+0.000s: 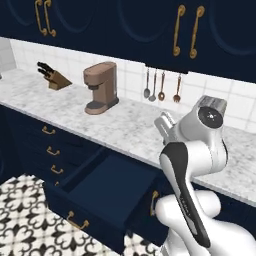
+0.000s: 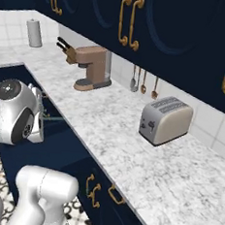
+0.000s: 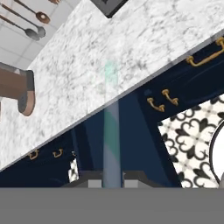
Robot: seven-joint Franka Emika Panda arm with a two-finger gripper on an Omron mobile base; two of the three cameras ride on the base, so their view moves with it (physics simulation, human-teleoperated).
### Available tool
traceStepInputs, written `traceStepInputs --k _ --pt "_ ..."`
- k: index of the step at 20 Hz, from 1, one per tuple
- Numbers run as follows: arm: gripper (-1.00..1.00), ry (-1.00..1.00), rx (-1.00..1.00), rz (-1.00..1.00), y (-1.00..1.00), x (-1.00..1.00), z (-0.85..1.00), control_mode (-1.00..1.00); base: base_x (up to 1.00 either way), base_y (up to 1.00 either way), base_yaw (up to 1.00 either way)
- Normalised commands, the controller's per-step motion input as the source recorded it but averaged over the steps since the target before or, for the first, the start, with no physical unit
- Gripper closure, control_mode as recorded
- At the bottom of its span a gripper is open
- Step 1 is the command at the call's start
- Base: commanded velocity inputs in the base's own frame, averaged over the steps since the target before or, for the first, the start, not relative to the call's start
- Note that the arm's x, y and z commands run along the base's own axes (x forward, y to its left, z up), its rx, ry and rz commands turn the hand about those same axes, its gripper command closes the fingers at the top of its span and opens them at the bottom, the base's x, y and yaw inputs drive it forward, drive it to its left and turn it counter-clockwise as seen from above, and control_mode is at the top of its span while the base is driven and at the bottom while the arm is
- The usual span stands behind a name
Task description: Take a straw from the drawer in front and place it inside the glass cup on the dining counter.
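hand (image 3: 113,183) pinches straw (image 3: 111,131); above open drawer (image 1: 107,187)

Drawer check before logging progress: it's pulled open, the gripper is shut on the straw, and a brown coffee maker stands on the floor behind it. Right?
One slip: the coffee maker stands on the marble worktop, as the left base view shows. The drawer is open, and the gripper is shut on the straw.

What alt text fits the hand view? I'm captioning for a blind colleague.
The end effector is shut on a thin pale straw that points up across an open navy drawer toward a marble worktop. A brown coffee machine stands at left.
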Motion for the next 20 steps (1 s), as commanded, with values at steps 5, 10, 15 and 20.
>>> traceStepInputs --k 5,10,15,20 --pt "1.00 0.00 0.00 0.00 0.00 0.00 0.00 1.00 -0.51 -0.47 0.12" --pt "1.00 0.00 0.00 0.00 0.00 0.00 0.00 1.00 -0.39 -0.19 0.46" --pt "1.00 0.00 0.00 0.00 0.00 0.00 0.00 1.00 -0.20 -0.01 0.63" --pt "1.00 0.00 0.00 0.00 0.00 0.00 0.00 1.00 -0.07 0.01 0.64"
